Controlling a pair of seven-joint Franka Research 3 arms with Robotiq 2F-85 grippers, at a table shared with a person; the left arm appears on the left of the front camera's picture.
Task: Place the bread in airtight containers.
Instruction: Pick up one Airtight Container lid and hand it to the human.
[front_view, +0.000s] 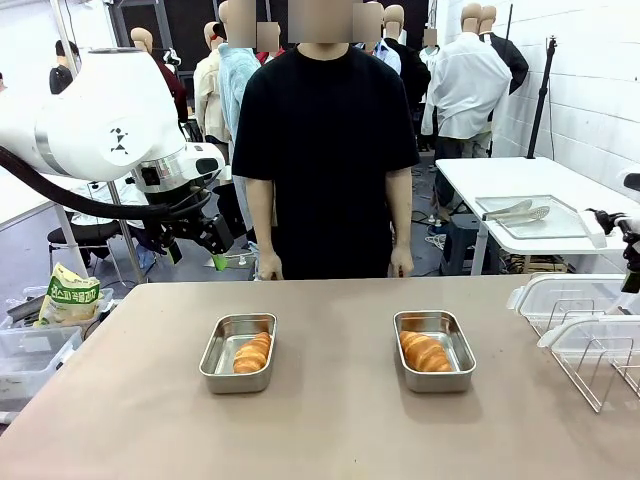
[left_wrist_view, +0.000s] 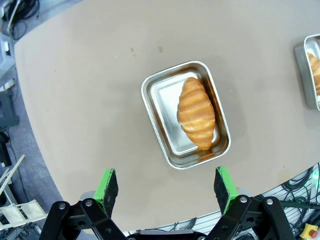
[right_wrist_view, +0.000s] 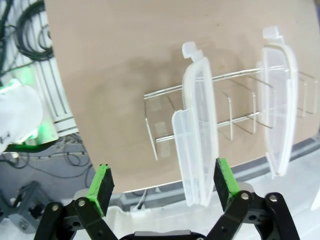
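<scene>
Two steel airtight containers stand open on the brown table, the left tin (front_view: 214, 356) and the right tin (front_view: 463, 352). Each holds one golden bread roll: one (front_view: 252, 352) in the left, one (front_view: 424, 352) in the right. My left gripper (front_view: 207, 243) hangs open above the table near the left tin. From its wrist view the gripper (left_wrist_view: 167, 186) looks down on the left tin (left_wrist_view: 161, 100) and its bread (left_wrist_view: 196, 112), well above them; the other tin (left_wrist_view: 301, 62) peeks in at the right edge. My right gripper (right_wrist_view: 162, 182) is open over two clear lids (right_wrist_view: 200, 145) standing in a wire rack (right_wrist_view: 235, 122).
The rack with the lids (front_view: 580, 330) sits at the table's right edge. A person stands at the far side with both hands (front_view: 268, 268) near the table edge. Plastic bins and a bag (front_view: 68, 296) lie off the left side. A white table with a tray (front_view: 528, 215) stands behind.
</scene>
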